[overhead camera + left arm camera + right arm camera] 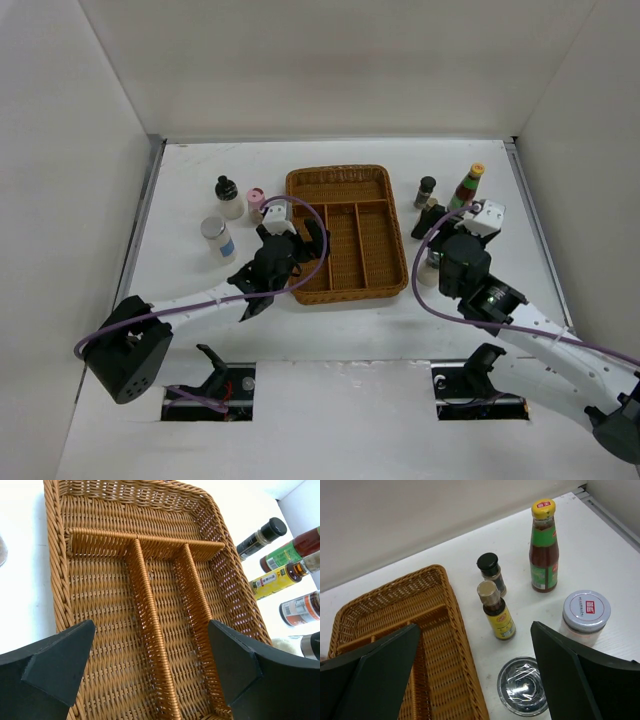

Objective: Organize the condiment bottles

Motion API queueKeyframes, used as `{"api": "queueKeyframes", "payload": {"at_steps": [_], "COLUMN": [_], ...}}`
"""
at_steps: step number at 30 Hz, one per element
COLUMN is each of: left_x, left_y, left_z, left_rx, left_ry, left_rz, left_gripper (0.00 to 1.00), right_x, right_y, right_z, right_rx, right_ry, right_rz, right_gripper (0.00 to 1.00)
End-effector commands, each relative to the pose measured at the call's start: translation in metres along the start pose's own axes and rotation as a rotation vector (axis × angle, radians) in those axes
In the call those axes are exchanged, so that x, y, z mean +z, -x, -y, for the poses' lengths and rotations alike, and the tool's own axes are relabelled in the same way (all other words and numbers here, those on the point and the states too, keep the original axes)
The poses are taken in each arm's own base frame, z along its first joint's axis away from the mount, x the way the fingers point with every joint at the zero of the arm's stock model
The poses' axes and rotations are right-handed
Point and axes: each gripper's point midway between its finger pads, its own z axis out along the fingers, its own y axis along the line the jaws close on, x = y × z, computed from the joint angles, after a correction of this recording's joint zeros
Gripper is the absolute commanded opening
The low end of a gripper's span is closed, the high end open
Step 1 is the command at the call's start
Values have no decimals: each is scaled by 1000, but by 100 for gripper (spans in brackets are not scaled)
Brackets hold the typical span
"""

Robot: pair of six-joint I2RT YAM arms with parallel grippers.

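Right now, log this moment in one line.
left gripper: open, over tray | right gripper: open, by bottles | tray: empty | held: nothing

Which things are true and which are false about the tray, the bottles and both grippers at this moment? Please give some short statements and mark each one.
1. The wicker tray has no bottle inside. True.
2. The left gripper holds the pink-capped bottle. False: it is open and empty over the tray; that bottle stands apart, left of the tray.
3. The yellow-capped sauce bottle stands upright, right of the tray. True.
4. The right gripper is shut. False: it is wide open, with nothing in it.
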Motion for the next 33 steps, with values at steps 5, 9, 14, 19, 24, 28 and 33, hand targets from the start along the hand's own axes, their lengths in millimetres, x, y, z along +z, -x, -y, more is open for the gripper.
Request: {"api": "queueKeyframes", "payload": {"at_steps": [5,9,14,19,24,28,33], "left_x": [-2,-7,-18,-19,-21,-19,-14], "left_y": [28,40,56,54,53,51,45], "left_z": [6,-12,-30,-27,-29,-29,-31], "left_rx": [-35,-38,-60,-73,-79,-86,-86], "left_ry": [-26,29,66,28,20,13,19], "left_rz": [97,146,210,211,212,206,186], "left_gripper": [100,100,100,65,49,58,60], "right_x": [8,12,33,66,95,114,125], "right_y": [2,10,6,-8,-30,-46,-52], "right_z": [-24,-52,-34,-3,2,-5,-8], "right_rx": [46,48,-66,-86,-74,-84,-95], "right_ry": [102,175,58,-19,-1,20,13], "right_rz": [-22,-43,-132,-176,-269,-315,-311], "right_gripper": [92,18,21,73,73,71,71]}}
